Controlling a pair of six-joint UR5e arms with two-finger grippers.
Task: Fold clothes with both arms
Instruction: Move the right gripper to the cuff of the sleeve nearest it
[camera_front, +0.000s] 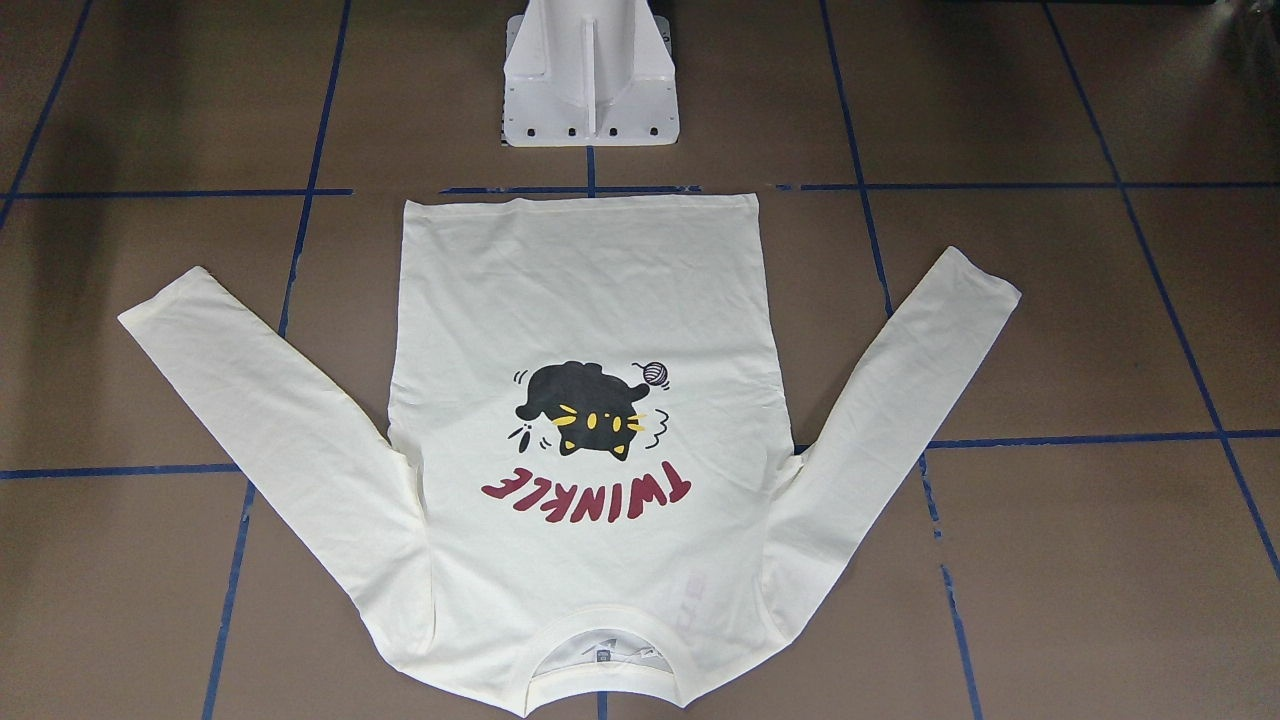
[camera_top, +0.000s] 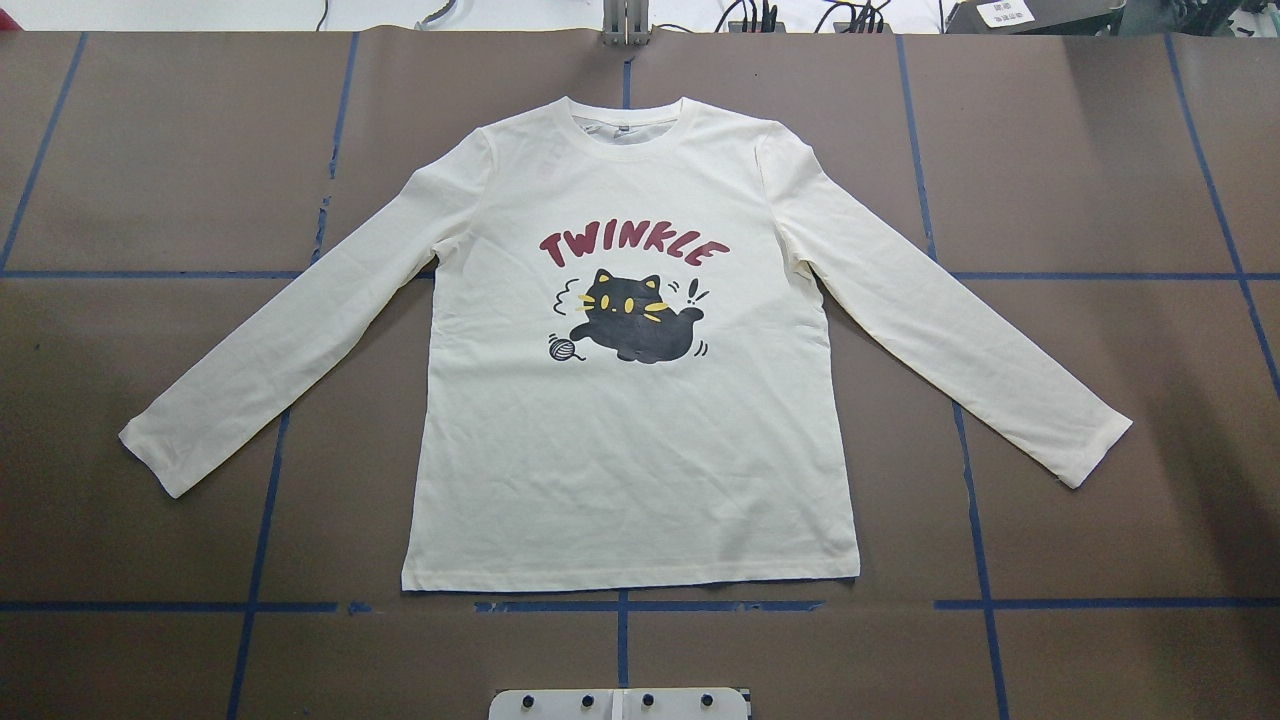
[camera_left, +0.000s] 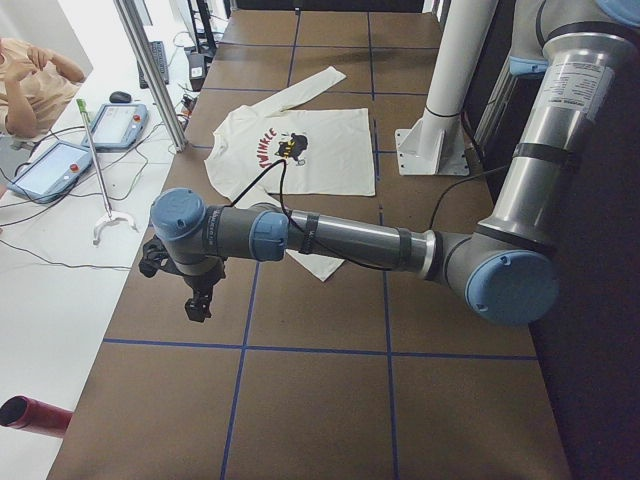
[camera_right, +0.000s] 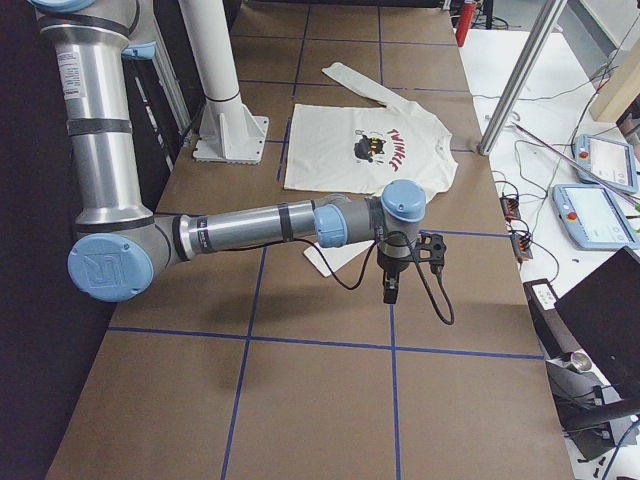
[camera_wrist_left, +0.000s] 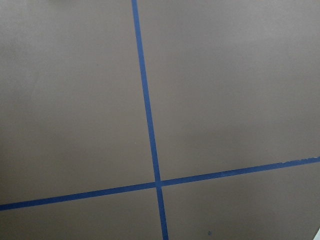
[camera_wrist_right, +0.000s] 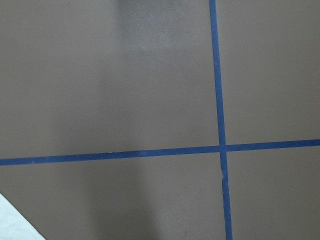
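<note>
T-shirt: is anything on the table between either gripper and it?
Nothing visible. The T-shirt lies flat; the left gripper and right gripper hang over the table beyond its sleeve ends, only blue tape lines between.

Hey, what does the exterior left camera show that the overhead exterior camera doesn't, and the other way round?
Only exterior left: the left arm stretched out over the table, the left gripper hanging above bare table short of the T-shirt, plus a person and two tablets at the side. Only overhead: both sleeves in full; from the side, the arm hides part of the near sleeve. Both: the T-shirt flat, print up, the blue-taped table and the white pedestal.
</note>
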